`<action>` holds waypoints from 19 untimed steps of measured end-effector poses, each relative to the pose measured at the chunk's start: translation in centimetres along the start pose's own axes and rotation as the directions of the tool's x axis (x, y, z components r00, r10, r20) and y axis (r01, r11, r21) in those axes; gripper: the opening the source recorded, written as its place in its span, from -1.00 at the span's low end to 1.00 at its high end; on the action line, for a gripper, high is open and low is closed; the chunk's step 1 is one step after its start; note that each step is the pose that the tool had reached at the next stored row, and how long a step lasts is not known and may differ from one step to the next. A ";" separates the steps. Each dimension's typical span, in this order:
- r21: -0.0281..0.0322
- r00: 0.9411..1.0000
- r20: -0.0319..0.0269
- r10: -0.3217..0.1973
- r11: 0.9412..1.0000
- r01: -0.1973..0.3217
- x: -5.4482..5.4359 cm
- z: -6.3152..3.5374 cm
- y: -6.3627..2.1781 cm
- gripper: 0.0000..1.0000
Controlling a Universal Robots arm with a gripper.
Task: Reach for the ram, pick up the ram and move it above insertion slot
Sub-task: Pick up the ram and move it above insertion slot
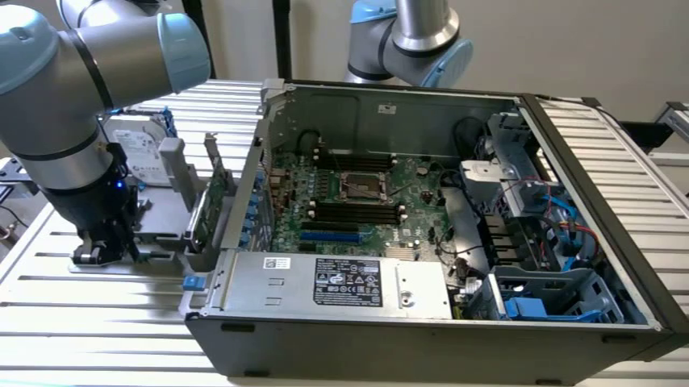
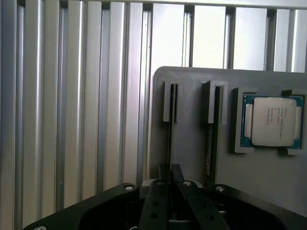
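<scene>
The ram [image 2: 171,139] stands on edge in a narrow slot of the grey holder [image 2: 192,143] and shows as a thin dark strip. My gripper [image 2: 171,179] is down over its near end, and the black fingers [image 2: 163,173] are pressed together on the strip. In the exterior view the gripper [image 1: 102,251] sits low on the holder [image 1: 161,242], to the exterior view's left of the open computer case [image 1: 431,339]. The black memory slots [image 1: 350,211] lie on the motherboard inside the case, beside the processor socket [image 1: 361,184].
A second stick [image 2: 212,139] stands in the neighbouring holder slot, and a processor chip [image 2: 272,120] lies in a recess beside it. A hard drive [image 1: 140,153] and a taller green card [image 1: 221,197] stand by the case wall. A second arm [image 1: 415,40] rises behind the case.
</scene>
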State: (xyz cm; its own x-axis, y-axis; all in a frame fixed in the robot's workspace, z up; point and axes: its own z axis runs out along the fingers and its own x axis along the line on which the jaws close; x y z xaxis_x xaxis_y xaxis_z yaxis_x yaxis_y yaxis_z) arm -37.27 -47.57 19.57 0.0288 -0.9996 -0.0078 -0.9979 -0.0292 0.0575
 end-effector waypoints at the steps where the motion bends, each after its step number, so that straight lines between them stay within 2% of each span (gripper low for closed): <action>1: 0.000 1.000 0.000 -0.001 1.000 0.001 0.0 0.00 -0.01 -0.73; 10: 0.000 1.000 0.000 -0.004 1.000 0.004 0.0 -0.12 -0.01 -0.73; 19: 0.000 1.000 0.000 -0.004 1.000 0.004 0.0 -1.43 0.07 -0.73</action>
State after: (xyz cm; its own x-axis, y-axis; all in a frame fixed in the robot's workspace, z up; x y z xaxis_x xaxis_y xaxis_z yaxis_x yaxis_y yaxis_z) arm -37.26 -47.57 21.01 0.0333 -0.9994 -0.0076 -0.9978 -0.0337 0.0576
